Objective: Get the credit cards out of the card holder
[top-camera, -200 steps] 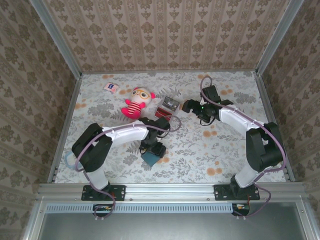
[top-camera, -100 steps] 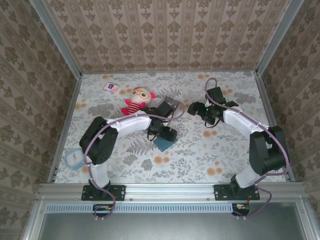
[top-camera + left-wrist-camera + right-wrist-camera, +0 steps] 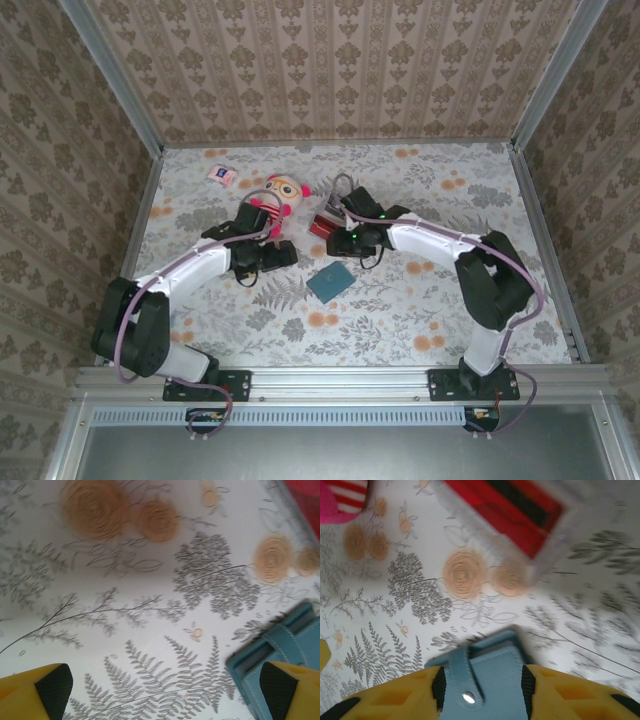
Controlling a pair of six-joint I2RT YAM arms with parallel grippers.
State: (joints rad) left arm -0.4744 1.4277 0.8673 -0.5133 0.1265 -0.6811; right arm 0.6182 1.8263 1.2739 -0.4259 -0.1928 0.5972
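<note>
The card holder lies flat on the flowered tabletop, near the middle and a little toward the near edge. It is folded shut, with its strap and snap stud on top. A second ago it sat lower and further left, under the left tool. It has since shifted up and to the right and now lies free of that tool.

The right tool has come in from the right side of the tabletop, where it stood a second ago. In the right wrist view its yellow fingers stand on either side of the card holder, with the black pads still above it. The jaws are part-way in, and they do not touch it yet.

The left tool has drawn back to the left and its arm has swung outward. Its fingers are spread wide, at the two lower corners of the left wrist view. A corner of the card holder shows just beside its right finger.

Just beyond the card holder, near the right tool, lies the red-and-black pile. The plush doll lies to the left of the pile, and the small packet is well apart at the far left. None of the three has moved.
</note>
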